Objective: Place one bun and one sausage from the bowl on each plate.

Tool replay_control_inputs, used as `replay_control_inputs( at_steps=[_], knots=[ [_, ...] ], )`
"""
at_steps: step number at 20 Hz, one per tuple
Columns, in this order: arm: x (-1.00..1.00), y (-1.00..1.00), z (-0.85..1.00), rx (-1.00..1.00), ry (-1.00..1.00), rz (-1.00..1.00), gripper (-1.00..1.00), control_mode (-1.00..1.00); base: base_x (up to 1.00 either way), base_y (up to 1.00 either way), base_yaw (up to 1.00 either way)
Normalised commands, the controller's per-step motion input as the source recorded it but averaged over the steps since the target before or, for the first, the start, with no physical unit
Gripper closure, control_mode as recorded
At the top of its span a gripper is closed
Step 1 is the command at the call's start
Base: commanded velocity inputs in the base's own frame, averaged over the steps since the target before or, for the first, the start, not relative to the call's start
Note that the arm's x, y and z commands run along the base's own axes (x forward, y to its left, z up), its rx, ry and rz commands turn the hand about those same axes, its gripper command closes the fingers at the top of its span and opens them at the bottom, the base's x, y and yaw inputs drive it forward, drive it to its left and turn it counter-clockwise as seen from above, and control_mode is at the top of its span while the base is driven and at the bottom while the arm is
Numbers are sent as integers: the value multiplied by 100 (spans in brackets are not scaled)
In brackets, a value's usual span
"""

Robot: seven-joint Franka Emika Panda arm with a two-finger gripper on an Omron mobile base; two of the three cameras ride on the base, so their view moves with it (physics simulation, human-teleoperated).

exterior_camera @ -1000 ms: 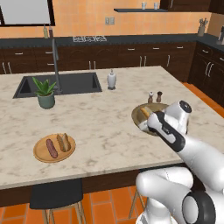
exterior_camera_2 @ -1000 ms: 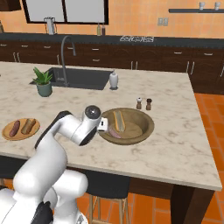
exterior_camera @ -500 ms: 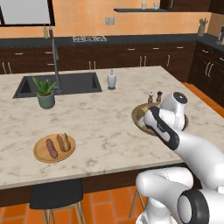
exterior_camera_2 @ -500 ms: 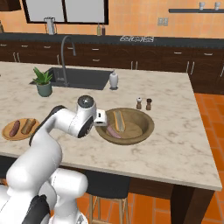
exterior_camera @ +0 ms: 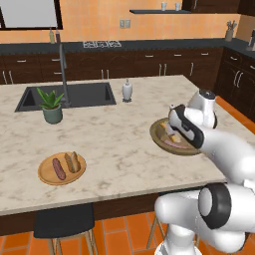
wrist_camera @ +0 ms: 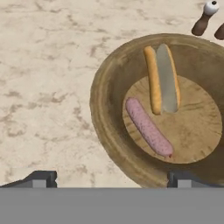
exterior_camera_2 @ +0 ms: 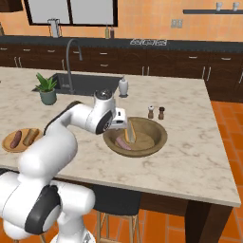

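Matt grained wooden bowl [wrist_camera: 109, 131], smooth pink sausage [wrist_camera: 148, 127], golden crusted bun [wrist_camera: 162, 78], veined glossy marble counter [wrist_camera: 43, 78]

Clutter you had on the island

You saw a potted plant [exterior_camera: 50, 104] by the sink [exterior_camera: 69, 94], a soap bottle [exterior_camera: 127, 90] to its right, and two shakers [exterior_camera_2: 156, 112] beyond.

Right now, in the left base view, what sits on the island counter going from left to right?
Potted plant → wooden plate holding a sausage and a bun → soap dispenser → bowl, partly behind the arm.
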Motion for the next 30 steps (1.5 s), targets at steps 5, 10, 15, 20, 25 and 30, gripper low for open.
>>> replay_control_inputs(
  at_steps=[5,10,15,20,25,30],
  knots=[
    [52,-56,-7,0,0,4,-100,-100,0,0,0],
    [57,-29,-11,-3,0,3,-100,-100,0,0,0],
    [50,-1,-27,-5,0,0,-100,-100,0,0,0],
    [48,-7,-34,0,0,0,-100,-100,0,0,0],
    [26,-1,-32,-1,0,0,-100,-100,0,0,0],
    [5,0,-34,0,0,0,-100,-100,0,0,0]
  ],
)
